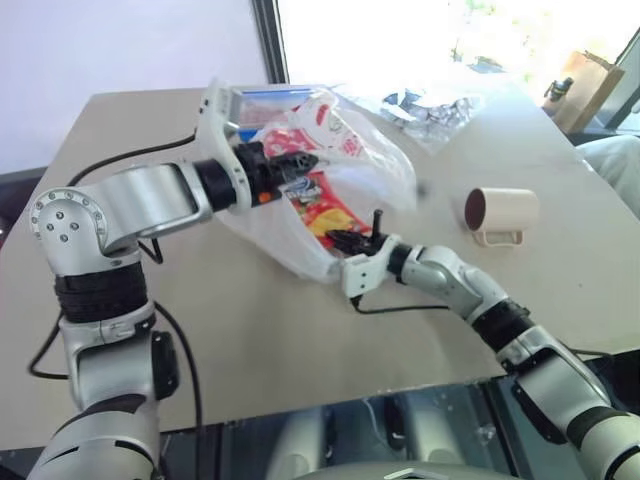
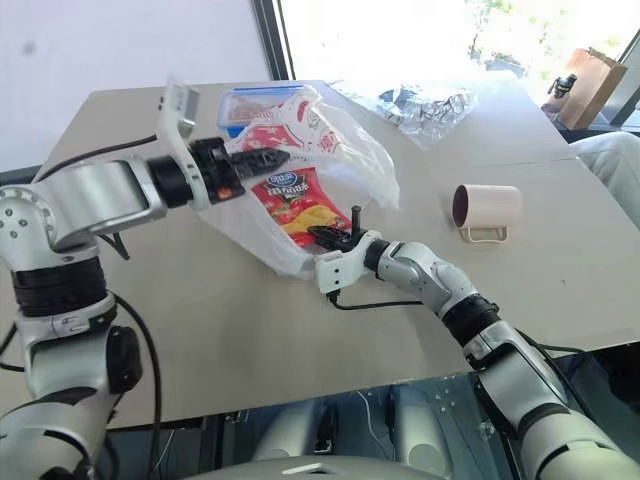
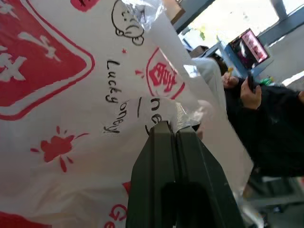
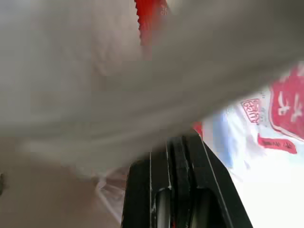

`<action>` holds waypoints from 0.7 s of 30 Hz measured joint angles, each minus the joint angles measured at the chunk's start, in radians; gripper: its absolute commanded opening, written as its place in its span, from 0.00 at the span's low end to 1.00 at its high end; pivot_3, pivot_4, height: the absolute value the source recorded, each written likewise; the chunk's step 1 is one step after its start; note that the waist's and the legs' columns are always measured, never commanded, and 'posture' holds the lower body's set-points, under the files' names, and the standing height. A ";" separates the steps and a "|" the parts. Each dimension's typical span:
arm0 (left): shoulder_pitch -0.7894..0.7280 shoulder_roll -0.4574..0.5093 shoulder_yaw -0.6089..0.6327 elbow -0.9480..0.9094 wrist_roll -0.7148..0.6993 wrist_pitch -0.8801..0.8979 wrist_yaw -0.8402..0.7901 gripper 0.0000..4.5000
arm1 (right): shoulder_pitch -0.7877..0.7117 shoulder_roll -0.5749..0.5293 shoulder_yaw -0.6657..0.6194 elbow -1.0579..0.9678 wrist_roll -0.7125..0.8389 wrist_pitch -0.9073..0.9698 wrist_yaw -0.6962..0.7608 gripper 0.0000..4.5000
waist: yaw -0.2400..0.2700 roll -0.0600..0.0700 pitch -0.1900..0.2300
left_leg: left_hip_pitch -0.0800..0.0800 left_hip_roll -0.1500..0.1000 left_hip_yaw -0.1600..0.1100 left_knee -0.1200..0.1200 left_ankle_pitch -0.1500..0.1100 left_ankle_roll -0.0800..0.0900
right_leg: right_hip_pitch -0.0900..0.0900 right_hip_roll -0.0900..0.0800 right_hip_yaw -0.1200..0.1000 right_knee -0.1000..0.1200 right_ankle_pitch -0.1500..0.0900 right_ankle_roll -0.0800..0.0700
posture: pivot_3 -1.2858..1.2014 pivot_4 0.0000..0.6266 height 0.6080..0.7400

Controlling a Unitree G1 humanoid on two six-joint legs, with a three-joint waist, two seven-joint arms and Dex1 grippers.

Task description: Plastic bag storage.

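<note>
The plastic bag (image 1: 350, 165), thin translucent white with red logos, rests on the tan table (image 1: 250, 330) between both arms. My left gripper (image 1: 314, 159) is shut on the bag's upper part; in the left wrist view its fingers (image 3: 161, 142) pinch the printed film (image 3: 71, 95). Lower down, my right gripper (image 1: 335, 238) is shut on the bag's bottom edge, and the film (image 4: 142, 71) drapes over its closed fingertips (image 4: 178, 145). A red snack packet (image 2: 293, 200) shows through the bag's wall.
A beige mug (image 1: 502, 212) lies on its side right of the bag. Behind the bag stands a blue-lidded box (image 1: 265, 98); crumpled clear wrapping (image 1: 430, 110) lies at the back. A black cable (image 1: 400, 308) runs under my right wrist. A person (image 3: 266, 118) in a dark top sits beyond the table.
</note>
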 measured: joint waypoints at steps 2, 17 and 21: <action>0.029 0.033 -0.034 -0.063 0.041 -0.004 -0.075 0.00 | -0.054 0.042 0.004 0.085 0.000 0.006 -0.015 0.01 | -0.003 0.000 0.000 | 0.000 0.001 0.000 0.000 0.001 -0.001 | 0.000 0.001 0.000 0.000 0.000 0.000 | 0.52 0.24 1.00; 0.119 0.127 -0.112 -0.136 0.088 -0.133 -0.198 0.00 | -0.339 0.287 -0.001 0.531 0.071 -0.087 -0.099 0.48 | -0.006 0.001 0.001 | -0.004 0.001 -0.006 -0.003 0.001 -0.001 | -0.001 0.001 -0.004 -0.003 -0.001 -0.004 | 0.52 0.24 1.00; 0.148 0.127 -0.113 -0.143 0.134 -0.169 -0.198 0.00 | -0.282 0.220 -0.048 0.444 0.149 -0.100 -0.023 0.93 | -0.008 0.001 0.001 | -0.003 0.001 -0.007 -0.003 0.001 -0.002 | -0.001 0.001 -0.005 -0.002 -0.001 -0.004 | 0.52 0.24 1.00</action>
